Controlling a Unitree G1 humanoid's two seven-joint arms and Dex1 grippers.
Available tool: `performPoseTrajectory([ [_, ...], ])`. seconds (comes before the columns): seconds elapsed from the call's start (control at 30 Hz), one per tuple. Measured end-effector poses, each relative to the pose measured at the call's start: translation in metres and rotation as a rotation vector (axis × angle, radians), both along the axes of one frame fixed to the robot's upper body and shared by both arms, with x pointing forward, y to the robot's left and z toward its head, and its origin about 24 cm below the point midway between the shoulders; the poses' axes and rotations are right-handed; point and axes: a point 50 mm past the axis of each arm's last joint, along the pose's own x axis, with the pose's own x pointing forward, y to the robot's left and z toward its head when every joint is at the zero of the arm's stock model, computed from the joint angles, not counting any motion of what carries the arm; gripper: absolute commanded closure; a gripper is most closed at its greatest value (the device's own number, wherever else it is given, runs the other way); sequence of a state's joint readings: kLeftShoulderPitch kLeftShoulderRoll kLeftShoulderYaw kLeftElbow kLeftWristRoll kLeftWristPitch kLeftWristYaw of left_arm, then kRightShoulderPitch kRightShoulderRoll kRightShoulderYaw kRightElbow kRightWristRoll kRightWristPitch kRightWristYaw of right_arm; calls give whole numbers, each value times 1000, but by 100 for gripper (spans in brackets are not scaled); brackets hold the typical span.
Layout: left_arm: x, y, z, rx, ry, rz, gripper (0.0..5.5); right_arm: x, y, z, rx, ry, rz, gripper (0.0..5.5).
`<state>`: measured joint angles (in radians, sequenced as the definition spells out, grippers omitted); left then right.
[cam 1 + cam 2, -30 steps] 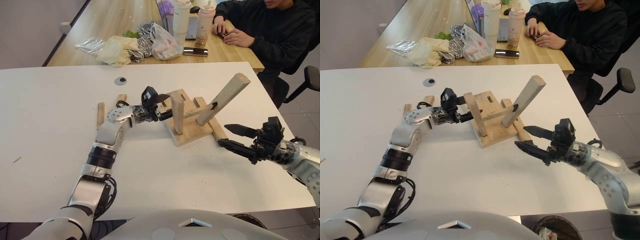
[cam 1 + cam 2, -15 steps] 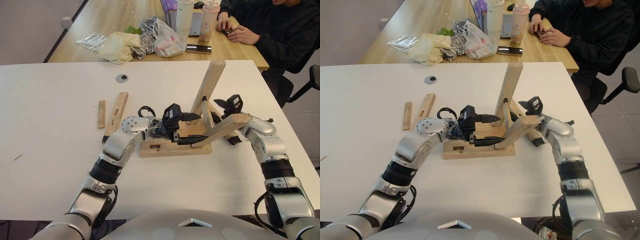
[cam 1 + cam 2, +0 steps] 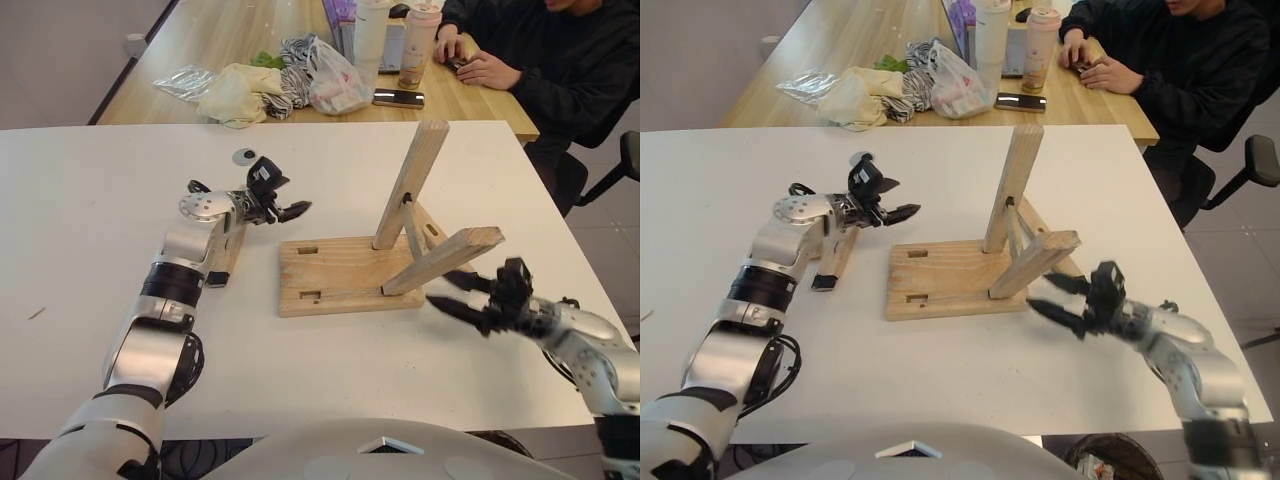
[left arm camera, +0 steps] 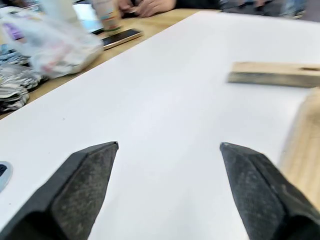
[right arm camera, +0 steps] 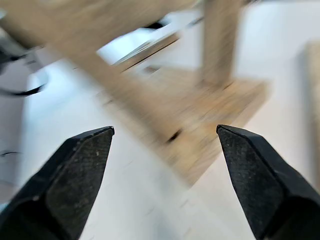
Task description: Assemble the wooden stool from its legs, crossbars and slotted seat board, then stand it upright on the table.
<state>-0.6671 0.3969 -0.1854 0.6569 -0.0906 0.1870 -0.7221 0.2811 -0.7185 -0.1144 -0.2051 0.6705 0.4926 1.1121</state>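
Seat board (image 3: 345, 275): one, two open slots at left end. Legs standing in it: two, upright leg (image 3: 412, 185) and tilted leg (image 3: 445, 260). Thin crossbar (image 3: 412, 228) between them: one. Loose wooden piece (image 3: 230, 250) left of board: one visible. Grey disc (image 3: 243, 155): one. Far table (image 3: 200, 40): two tumblers, white tumbler (image 3: 365, 30) and pink tumbler (image 3: 416, 45); one phone (image 3: 398, 98); two bags, white plastic bag (image 3: 335, 85) and clear plastic bag (image 3: 185, 82).
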Motion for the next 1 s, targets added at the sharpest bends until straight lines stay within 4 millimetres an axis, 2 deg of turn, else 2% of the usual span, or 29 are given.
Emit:
performPoseTrajectory([
  [0.1,-3,-1,-25,80,67,-34,175,-15,16,-13,6,100,95,171],
  [0.17,-10,0,-39,109,121,-77,175,-17,27,-24,-49,118,142,171],
  [0.27,-14,1,-45,126,160,-141,175,13,48,-35,-165,-43,97,171],
  [0.33,-19,4,-47,109,216,-190,175,54,67,-42,-249,-182,-87,171],
  [0.4,-21,14,-42,100,235,-192,175,80,76,-41,-293,-259,-194,171],
  [0.5,-29,21,-42,64,264,-189,175,99,80,-41,-319,-325,-324,171],
  [0.6,-36,22,-41,-7,270,-159,175,103,76,-39,-320,-354,-371,171],
  [0.7,-47,25,-37,-161,209,-64,175,106,75,-33,-278,-381,-422,171],
  [0.73,-46,29,-32,-194,171,-19,175,106,73,-32,-273,-387,-432,171],
  [0.83,-39,64,-1,-286,-9,223,175,99,69,-29,-261,-397,-456,171],
  [0.93,-40,95,3,-252,-67,416,175,93,65,-28,-245,-395,-483,171],
  [1.0,-44,113,-7,-189,-58,525,175,92,64,-28,-248,-391,-494,171],
])
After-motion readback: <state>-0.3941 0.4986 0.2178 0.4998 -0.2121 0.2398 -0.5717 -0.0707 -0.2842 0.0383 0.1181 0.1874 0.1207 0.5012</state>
